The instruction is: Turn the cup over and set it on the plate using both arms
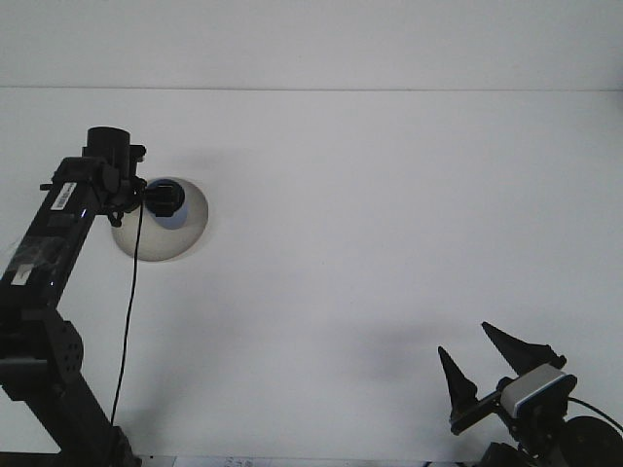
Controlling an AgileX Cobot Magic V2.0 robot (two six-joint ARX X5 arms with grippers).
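Tabletop (pixel 370 224): matt white, smooth. Plate (pixel 185 238): smooth, grey, dull sheen. Right claw (pixel 487 365): matt black plastic.

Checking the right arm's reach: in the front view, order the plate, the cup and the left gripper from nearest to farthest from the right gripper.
From the right gripper, bottom right:
1. Plate, far left; its near rim is closest.
2. Cup, on the plate.
3. Left gripper, at the cup's left; nearly tied with the cup.

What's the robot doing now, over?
Left pincer over the plate, letting go of the cup. Right pincer open, idle at the near edge. Nothing in the way.
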